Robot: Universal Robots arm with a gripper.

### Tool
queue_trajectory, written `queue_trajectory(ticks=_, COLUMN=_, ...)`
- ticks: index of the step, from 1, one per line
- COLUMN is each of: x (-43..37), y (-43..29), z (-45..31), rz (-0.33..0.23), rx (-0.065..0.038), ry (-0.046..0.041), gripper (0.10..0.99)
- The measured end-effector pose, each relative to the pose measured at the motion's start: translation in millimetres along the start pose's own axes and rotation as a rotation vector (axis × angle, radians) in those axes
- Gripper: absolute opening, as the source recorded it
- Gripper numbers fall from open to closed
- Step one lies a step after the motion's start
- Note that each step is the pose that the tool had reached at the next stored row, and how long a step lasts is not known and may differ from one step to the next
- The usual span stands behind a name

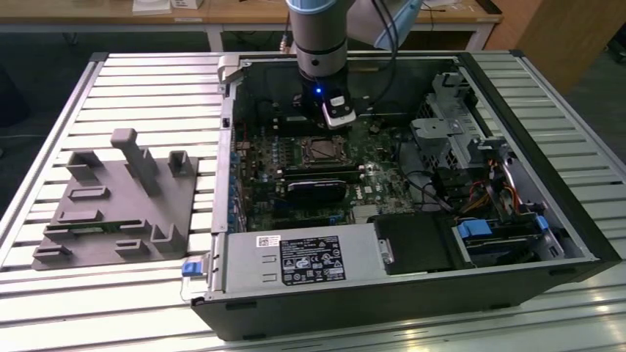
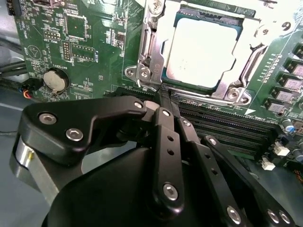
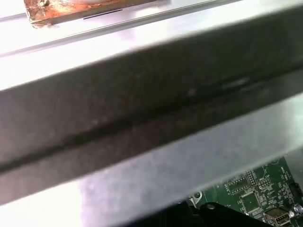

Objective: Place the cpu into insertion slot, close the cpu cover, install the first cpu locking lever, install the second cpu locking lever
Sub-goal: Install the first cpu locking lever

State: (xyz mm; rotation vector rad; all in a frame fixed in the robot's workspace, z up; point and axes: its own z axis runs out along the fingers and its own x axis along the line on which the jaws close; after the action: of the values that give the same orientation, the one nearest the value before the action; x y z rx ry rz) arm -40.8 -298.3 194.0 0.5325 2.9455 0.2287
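The cpu (image 2: 201,49) already sits in the insertion slot (image 2: 147,61), with the cpu cover (image 2: 255,35) framing it, so I judge the locking levers are the step in hand. My jaws (image 2: 163,94) are pinched together, holding nothing, tips just beside the slot's near edge inside the open computer case (image 1: 509,242).

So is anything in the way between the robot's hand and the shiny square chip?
Nothing visible blocks it. In the second wrist view the hand has its tips together at the edge of the insertion slot, where the cpu already sits. The cpu cover frames the chip, with the top showing through its window.
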Motion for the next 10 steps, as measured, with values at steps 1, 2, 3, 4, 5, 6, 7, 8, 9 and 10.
queue_trajectory(ticks=1, x=0.0, y=-0.4, z=0.4, rz=0.000, rx=0.000, ry=-0.0003, gripper=0.106)
queue_trajectory(ticks=2, x=-0.1, y=-0.7, z=0.6, rz=0.000, rx=-0.002, ry=0.0000, gripper=0.106)
queue_trajectory(ticks=3, x=-0.1, y=-0.9, z=0.6, rz=0.001, rx=-0.006, ry=0.0016, gripper=0.106)
queue_trajectory(ticks=4, x=-0.1, y=-0.9, z=0.8, rz=0.002, rx=-0.014, ry=0.0044, gripper=0.106)
queue_trajectory(ticks=5, x=-0.2, y=-0.9, z=0.8, rz=0.004, rx=-0.025, ry=0.0079, gripper=0.106)
queue_trajectory(ticks=6, x=-0.2, y=-0.9, z=0.8, rz=0.006, rx=-0.032, ry=0.0107, gripper=0.106)
queue_trajectory(ticks=7, x=-0.2, y=-0.9, z=0.8, rz=0.006, rx=-0.034, ry=0.0115, gripper=0.106)
queue_trajectory(ticks=8, x=-0.2, y=-0.8, z=0.7, rz=0.006, rx=-0.035, ry=0.0115, gripper=0.106)
queue_trajectory(ticks=9, x=-0.2, y=-0.7, z=0.2, rz=0.006, rx=-0.035, ry=0.0114, gripper=0.106)
queue_trajectory(ticks=10, x=-0.3, y=-0.4, z=-0.6, rz=0.006, rx=-0.036, ry=0.0115, gripper=0.106)
